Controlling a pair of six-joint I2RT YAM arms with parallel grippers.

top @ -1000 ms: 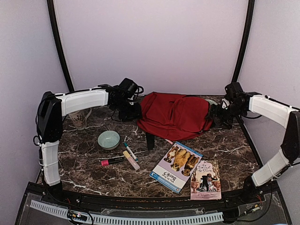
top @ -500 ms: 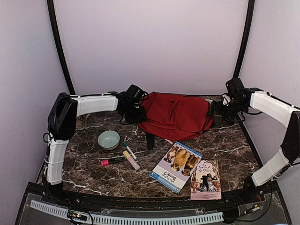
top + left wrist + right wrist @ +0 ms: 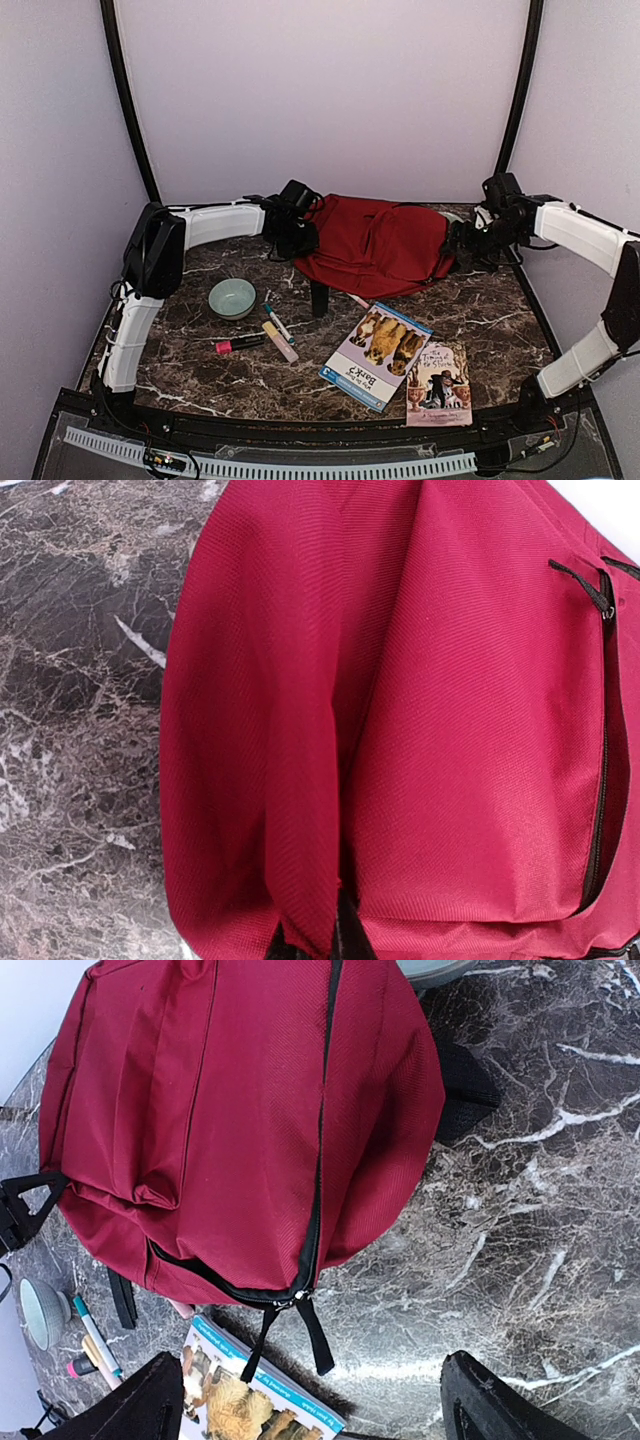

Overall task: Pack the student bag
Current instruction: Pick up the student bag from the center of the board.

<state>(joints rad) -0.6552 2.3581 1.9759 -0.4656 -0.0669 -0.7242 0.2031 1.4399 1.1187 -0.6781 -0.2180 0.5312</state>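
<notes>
Dark-red woven fabric, the student bag [image 3: 375,245] lies slumped at the back centre of the marble desk [image 3: 500,320], between the two arms. The left end effector [image 3: 315,945] pinches a raised fold of cloth at the bag's left edge. The right end effector [image 3: 312,1385] hangs spread and empty just off its right side, facing the main zip pull [image 3: 290,1300]. Assessment: the bag appears soft, light and unfilled, liable to crumple and drag rather than lift as a unit, so the firmer holds are the zip pull, the seams and the black strap [image 3: 318,298], not the loose panel.
</notes>
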